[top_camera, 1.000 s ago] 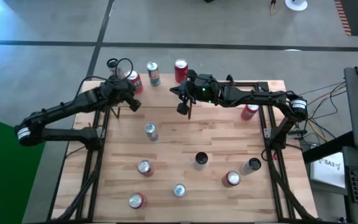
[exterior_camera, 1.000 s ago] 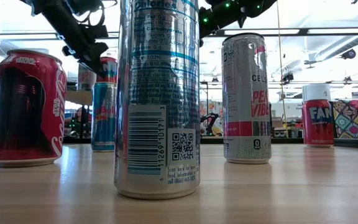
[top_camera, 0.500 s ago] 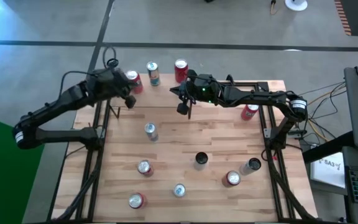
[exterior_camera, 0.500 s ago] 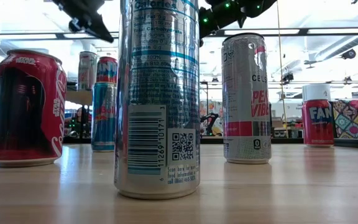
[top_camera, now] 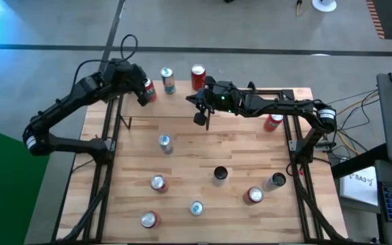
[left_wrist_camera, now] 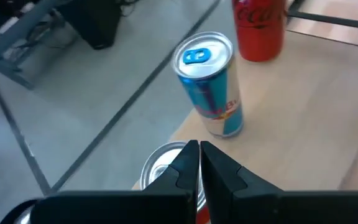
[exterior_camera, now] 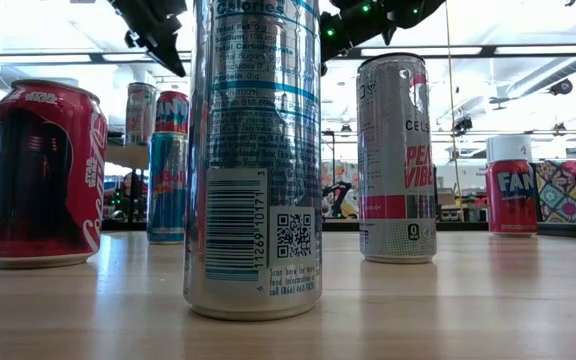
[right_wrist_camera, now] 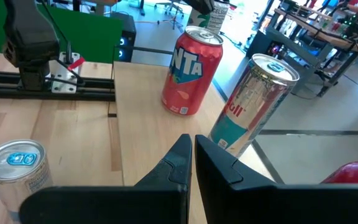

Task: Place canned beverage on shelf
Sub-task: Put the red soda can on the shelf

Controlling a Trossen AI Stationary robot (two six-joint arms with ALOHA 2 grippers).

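Note:
The shelf [top_camera: 175, 102] is a light wood board along the table's far edge. Three cans stand upright on it: a red can [top_camera: 148, 88], a blue-and-silver can [top_camera: 167, 79] and a red Coca-Cola can [top_camera: 197, 77]. My left gripper [top_camera: 142, 95] is shut and hangs above the red can; in the left wrist view its tips [left_wrist_camera: 199, 152] are over that can's silver top [left_wrist_camera: 165, 163]. The low view shows it [exterior_camera: 166, 55] well above the shelf cans. My right gripper [top_camera: 201, 119] is shut and held over the shelf's front edge, near the Coca-Cola can [right_wrist_camera: 191, 71].
Several cans stand on the butcher-block table [top_camera: 203, 153], among them a silver can [top_camera: 164, 143], a dark can [top_camera: 220, 175] and a red can [top_camera: 254, 195]. Another red can [top_camera: 272, 121] is under the right arm. The shelf's right half is bare.
My left gripper, still shut, has risen and drawn back toward the table's far left corner, from in front of the red can to above it. The cans on the shelf have stayed put.

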